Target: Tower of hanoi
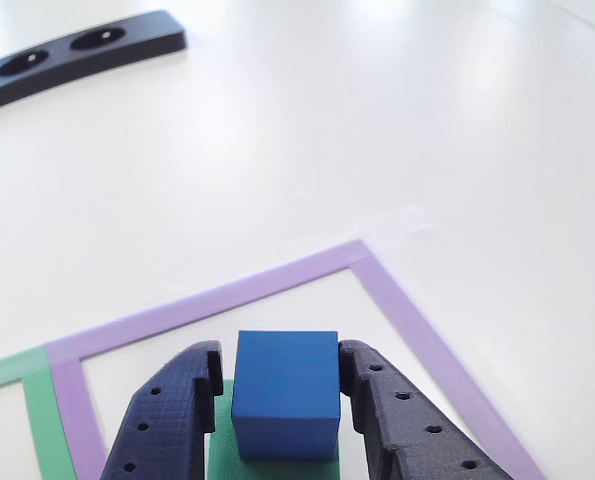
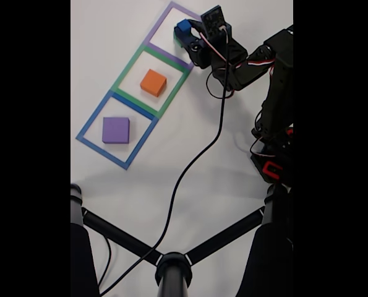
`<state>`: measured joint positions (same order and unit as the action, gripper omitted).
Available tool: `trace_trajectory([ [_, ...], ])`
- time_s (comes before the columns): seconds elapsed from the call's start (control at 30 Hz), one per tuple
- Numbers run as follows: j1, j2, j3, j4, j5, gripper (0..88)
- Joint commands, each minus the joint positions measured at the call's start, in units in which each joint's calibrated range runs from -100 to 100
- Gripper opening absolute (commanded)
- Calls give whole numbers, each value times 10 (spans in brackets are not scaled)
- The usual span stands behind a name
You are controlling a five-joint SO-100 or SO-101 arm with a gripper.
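The tower of hanoi cubes are spread over three outlines. The small blue cube [image 1: 285, 390] [image 2: 182, 26] rests on the green cube [image 1: 277, 470] inside the purple outline [image 1: 277, 280] [image 2: 165, 15]. My gripper [image 1: 280, 365] [image 2: 185, 31] straddles the blue cube: in the other view the right finger [image 1: 377, 400] touches its side and the left finger [image 1: 192, 390] stands a narrow gap away. The orange cube [image 2: 153, 82] lies in the green outline [image 2: 131, 62]. In the blue outline [image 2: 94, 117] lies the purple cube [image 2: 115, 130].
A black strip with round holes [image 1: 77, 50] lies at the far left of the other view. In the fixed view a black cable [image 2: 196, 154] trails across the white table, and a black stand's legs [image 2: 122, 238] spread along the bottom. The arm [image 2: 273, 93] stands at the right.
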<state>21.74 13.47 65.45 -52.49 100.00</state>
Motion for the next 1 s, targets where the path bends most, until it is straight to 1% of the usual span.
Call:
trace_trajectory([
  [0.0, 4, -2, -16, -17, 0, 140],
  [0.27, 12, -14, -12, -19, 0, 235],
  [0.33, 13, -29, -7, -11, 0, 246],
  [0.47, 13, -93, 11, 44, 0, 262],
  [0.53, 9, -142, 17, 92, 0, 268],
  [0.63, 3, -228, 18, 190, 0, 264],
  [0.7, -3, -296, 5, 295, 0, 240],
  [0.87, -31, -461, -64, 600, 0, 81],
  [0.97, -58, -547, -100, 754, 0, 49],
])
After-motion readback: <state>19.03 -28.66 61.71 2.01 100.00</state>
